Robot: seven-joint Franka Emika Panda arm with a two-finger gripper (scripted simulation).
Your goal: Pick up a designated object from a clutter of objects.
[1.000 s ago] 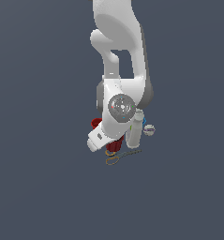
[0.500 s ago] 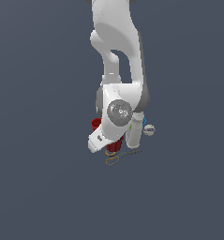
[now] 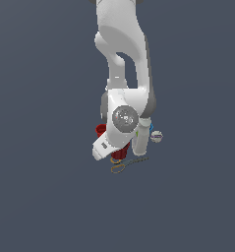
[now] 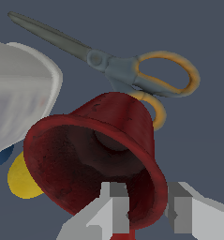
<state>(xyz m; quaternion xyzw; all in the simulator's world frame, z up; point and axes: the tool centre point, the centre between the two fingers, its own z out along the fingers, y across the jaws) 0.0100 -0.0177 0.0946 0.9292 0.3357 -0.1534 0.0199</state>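
Note:
The designated object, a dark red mug, fills the wrist view with its dark inside facing the camera. My gripper is open and straddles its rim, one finger inside the mug and the other outside the wall. In the exterior view my white hand covers the top of the mug, so the fingertips are hidden there. The clutter around it includes the yellow-handled scissors, a yellow ball and a tall white bottle.
In the exterior view a smaller bright red cup stands behind the mug, the white bottle is on the exterior view's right of it, and a small white ball lies further right. The scissors lie in front.
The arm's wrist came down a little toward the mug over the last second, then nearly stopped. The objects have not moved.

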